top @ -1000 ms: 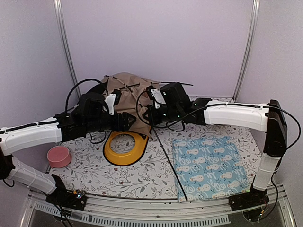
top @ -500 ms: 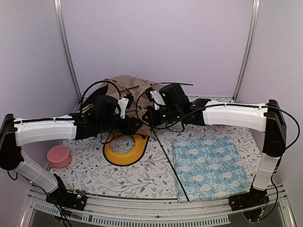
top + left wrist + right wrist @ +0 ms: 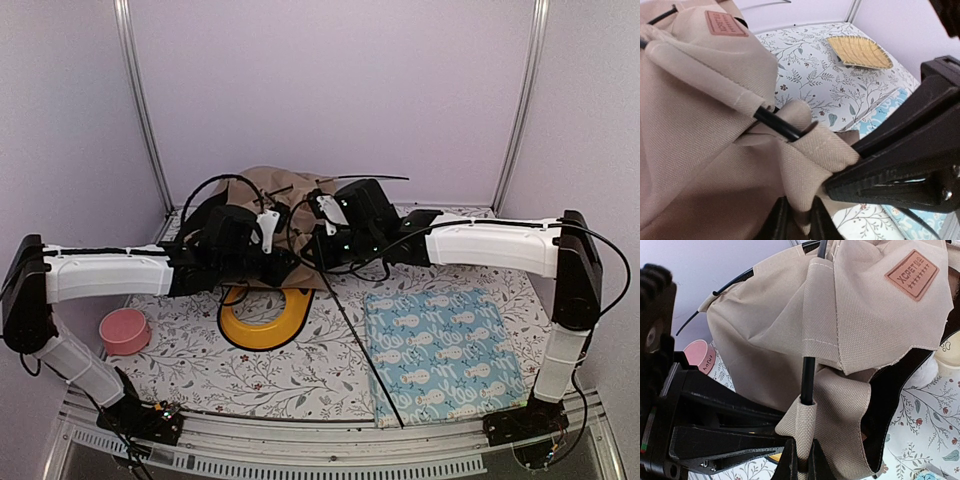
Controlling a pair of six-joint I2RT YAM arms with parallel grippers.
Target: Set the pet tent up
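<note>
The pet tent (image 3: 262,187) is a crumpled beige heap at the back of the table, with thin black poles sticking out. In the left wrist view my left gripper (image 3: 798,226) is shut on a fold of its fabric (image 3: 805,175), just below a sleeve where a black pole (image 3: 776,125) enters. My right gripper (image 3: 804,468) is shut on that pole sleeve (image 3: 806,432), and the pole (image 3: 808,377) rises from it. The brown label (image 3: 911,274) and black lining (image 3: 895,385) show beside it. From above, the left gripper (image 3: 287,266) and the right gripper (image 3: 314,252) meet at the tent's front corner.
A yellow oval tray (image 3: 262,322) lies right below the two grippers. A pink bowl (image 3: 125,330) sits at the left, and a light blue mat (image 3: 445,350) lies at the right front. A yellow woven dish (image 3: 858,51) rests at the back of the floral table cover (image 3: 290,370).
My left arm has swung right to the tent's front corner, and its jaws have closed on a fold of fabric. The right arm has kept its hold and place.
</note>
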